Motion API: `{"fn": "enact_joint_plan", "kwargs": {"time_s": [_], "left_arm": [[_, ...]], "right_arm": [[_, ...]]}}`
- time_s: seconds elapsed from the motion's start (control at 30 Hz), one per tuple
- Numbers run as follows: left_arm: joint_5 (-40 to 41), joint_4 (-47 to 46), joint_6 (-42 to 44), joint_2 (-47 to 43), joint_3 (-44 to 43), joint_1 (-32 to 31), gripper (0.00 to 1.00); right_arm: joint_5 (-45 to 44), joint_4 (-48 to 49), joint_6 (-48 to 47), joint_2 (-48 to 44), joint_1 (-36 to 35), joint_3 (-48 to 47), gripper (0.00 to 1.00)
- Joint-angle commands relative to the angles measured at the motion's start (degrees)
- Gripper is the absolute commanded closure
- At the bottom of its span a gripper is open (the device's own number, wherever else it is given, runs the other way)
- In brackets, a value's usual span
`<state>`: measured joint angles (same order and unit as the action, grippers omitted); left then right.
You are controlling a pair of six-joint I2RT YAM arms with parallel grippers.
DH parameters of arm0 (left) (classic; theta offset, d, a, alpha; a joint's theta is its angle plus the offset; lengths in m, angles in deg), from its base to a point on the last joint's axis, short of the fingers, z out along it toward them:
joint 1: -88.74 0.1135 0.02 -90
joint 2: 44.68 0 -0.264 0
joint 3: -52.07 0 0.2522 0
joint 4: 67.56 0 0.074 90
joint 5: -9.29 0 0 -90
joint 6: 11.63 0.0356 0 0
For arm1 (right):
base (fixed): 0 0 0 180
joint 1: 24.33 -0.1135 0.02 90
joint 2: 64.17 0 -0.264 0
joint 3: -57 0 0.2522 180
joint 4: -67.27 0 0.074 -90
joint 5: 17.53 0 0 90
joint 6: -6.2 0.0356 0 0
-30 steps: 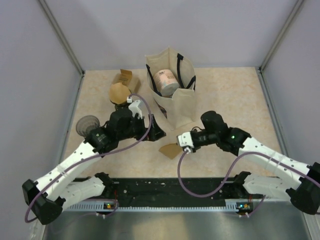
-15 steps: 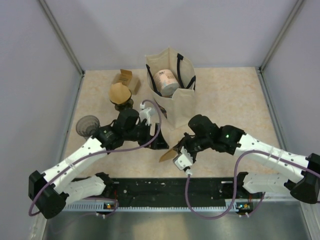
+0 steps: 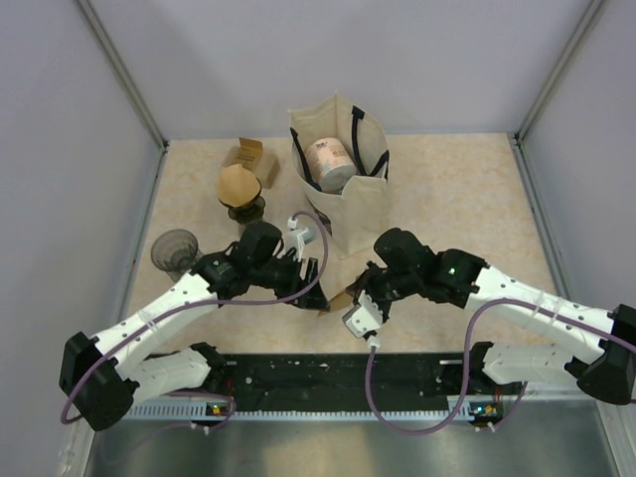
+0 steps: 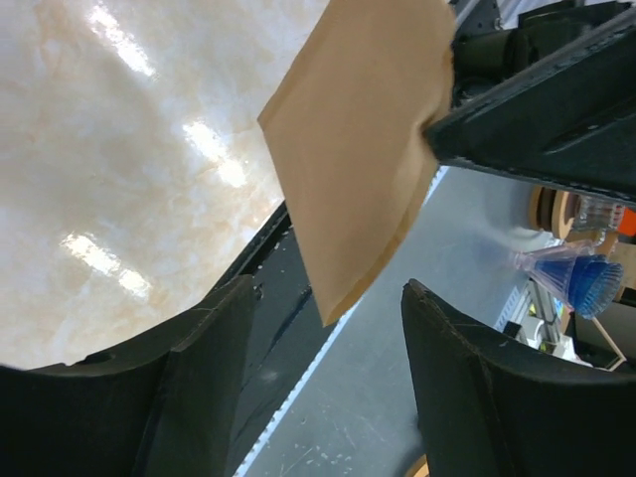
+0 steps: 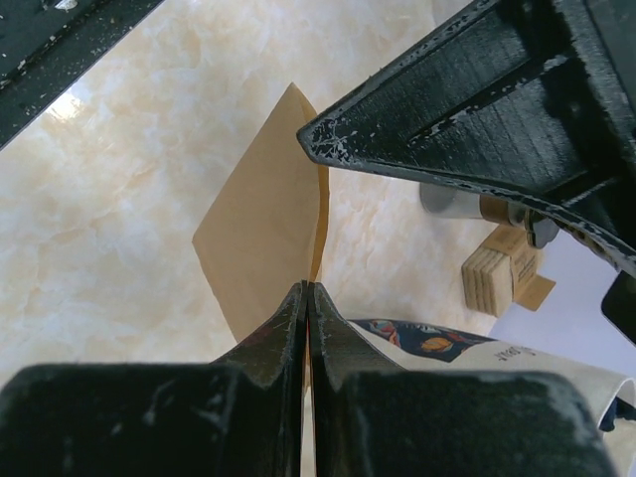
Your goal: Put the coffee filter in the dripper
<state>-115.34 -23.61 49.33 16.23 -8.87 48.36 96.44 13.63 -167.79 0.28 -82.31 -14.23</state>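
My right gripper is shut on a flat brown paper coffee filter and holds it on edge above the table, near the front edge. In the right wrist view the filter sticks out past my closed fingertips. My left gripper is open just left of it. In the left wrist view the filter's lower corner hangs between my open left fingers, touching neither. A dark see-through cone-shaped dripper stands at the left, apart from both grippers.
A cream tote bag holding a white roll stands behind the grippers, also in the right wrist view. A second brown filter sits on a dark holder, with a cardboard piece behind it. Grey walls enclose the table.
My right gripper has stayed nearly in place and turned the filter on edge. My left gripper has moved toward the front edge until its open fingers straddle the filter's corner.
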Motion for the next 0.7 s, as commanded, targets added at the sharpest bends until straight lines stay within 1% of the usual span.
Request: {"fn": "enact_joint_plan", "kwargs": {"time_s": [0.0, 0.47, 0.67], "left_arm": [[2.81, 1.71, 2.23, 0.27, -0.63, 0.13, 0.35], [5.89, 2.59, 1.62, -0.7, -0.37, 0.04, 0.36], [3.17, 1.27, 1.62, -0.26, -0.9, 0.13, 0.36]], "right_arm": [[0.64, 0.94, -0.56, -2.13, -0.65, -0.8, 1.0], [0.56, -0.9, -0.92, -1.61, -0.56, -1.24, 1.0], [0.12, -2.22, -1.01, -1.08, -0.56, -1.85, 1.0]]}}
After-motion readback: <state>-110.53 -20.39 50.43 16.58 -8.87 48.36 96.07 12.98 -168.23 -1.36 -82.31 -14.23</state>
